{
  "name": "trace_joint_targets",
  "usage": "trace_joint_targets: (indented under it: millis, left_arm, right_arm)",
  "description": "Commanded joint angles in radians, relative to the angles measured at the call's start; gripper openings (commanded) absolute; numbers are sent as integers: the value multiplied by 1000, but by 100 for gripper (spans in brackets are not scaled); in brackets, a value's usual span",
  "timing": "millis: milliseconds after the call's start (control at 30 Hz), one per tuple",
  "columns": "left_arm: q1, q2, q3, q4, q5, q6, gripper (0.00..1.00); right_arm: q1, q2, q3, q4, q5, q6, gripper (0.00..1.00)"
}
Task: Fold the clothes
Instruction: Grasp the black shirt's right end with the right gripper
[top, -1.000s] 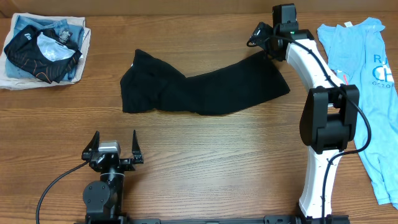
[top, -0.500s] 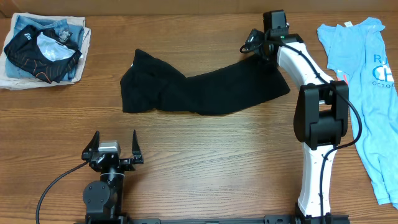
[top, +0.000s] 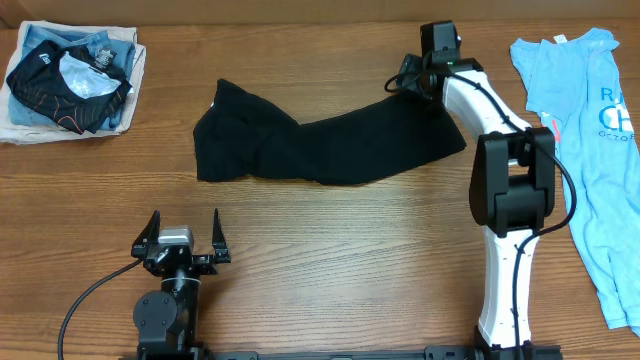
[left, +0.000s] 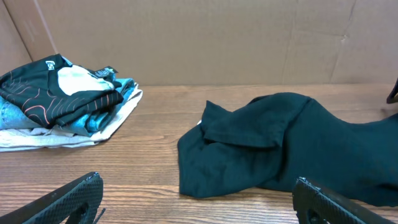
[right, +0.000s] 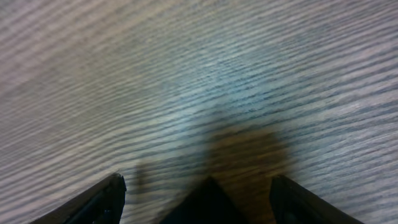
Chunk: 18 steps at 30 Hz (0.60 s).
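Overhead: black T-shirt (top: 330, 140) lies crumpled at the table's middle, long axis left-right, right end angled farther. It is unmoved, while the right gripper (top: 412, 78) has come down to its far-right corner. Left gripper (top: 183, 225) stays spread, near side
Left wrist: T-shirt (left: 292, 149) ahead, fingers (left: 68, 196) wide apart
Right wrist: fingers (right: 106, 196) spread, a dark fabric tip between them, over the table (right: 217, 74)
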Motion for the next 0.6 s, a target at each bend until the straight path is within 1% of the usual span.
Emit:
trace_joint_targets:
  millis: [0, 100, 167, 200, 333, 433, 567]
  left_arm:
    - [10, -9, -4, 4, -6, 16, 100]
    - [10, -9, -4, 3, -6, 16, 100]
    - [10, -9, -4, 3, -6, 16, 100]
    - [10, -9, -4, 3, -6, 16, 100]
    - [10, -9, -4, 3, -6, 16, 100]
    - [10, -9, -4, 3, -6, 16, 100]
    - [10, -9, -4, 3, -6, 16, 100]
  right_arm:
    - [-2, 22, 1, 6, 19, -22, 77]
    - [-2, 24, 1, 5, 20, -23, 69]
    - [-1, 26, 1, 2, 34, -22, 69]
    - [-2, 26, 1, 1, 36, -22, 67]
    - [-2, 26, 1, -2, 48, -21, 55]
    - [-2, 26, 1, -9, 53, -18, 43]
    - [-2, 26, 1, -10, 64, -18, 33]
